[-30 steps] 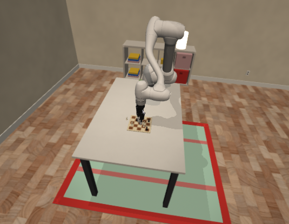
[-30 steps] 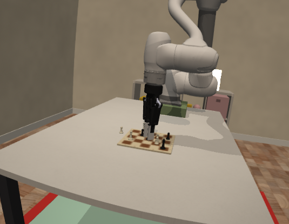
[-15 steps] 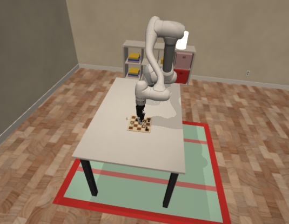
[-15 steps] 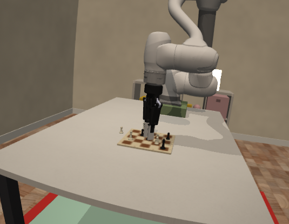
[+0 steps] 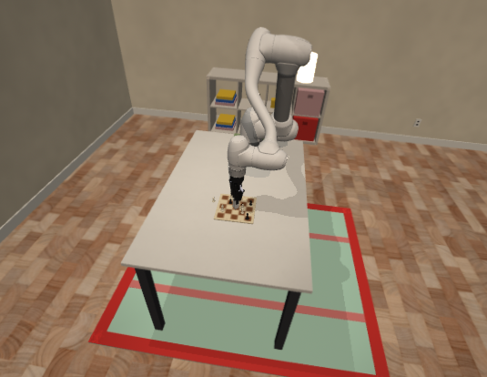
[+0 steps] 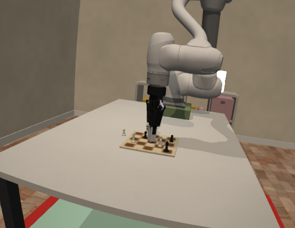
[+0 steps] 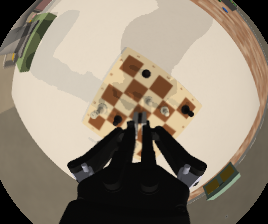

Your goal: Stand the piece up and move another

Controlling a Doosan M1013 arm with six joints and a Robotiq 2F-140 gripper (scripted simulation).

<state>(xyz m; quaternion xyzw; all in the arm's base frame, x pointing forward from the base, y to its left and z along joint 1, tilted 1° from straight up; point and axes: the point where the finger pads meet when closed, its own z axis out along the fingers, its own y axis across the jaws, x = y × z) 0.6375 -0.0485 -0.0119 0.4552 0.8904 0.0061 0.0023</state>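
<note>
My gripper (image 5: 236, 206) (image 6: 151, 139) (image 7: 140, 117) points down at the middle of the board (image 5: 226, 220) (image 6: 134, 149) (image 7: 126, 53), its fingertips low over it. The fingers are nearly together around a small black piece, which shows dark between the tips in the wrist view; its base is hidden. A small white piece (image 5: 213, 199) (image 6: 123, 132) stands upright on the table, left of the board in the top and exterior views. The edge letters and digits are too small to read, so I cannot name the squares.
Beside the fingers stand white pieces (image 6: 160, 143) (image 7: 165, 111). A white piece (image 6: 133, 137) stands on the board's left side. Black pieces (image 6: 166, 146) (image 6: 171, 138) stand at the right, another black piece (image 6: 145, 135) (image 7: 117, 119) behind the fingers. A green block (image 6: 182, 112) lies by the arm's base.
</note>
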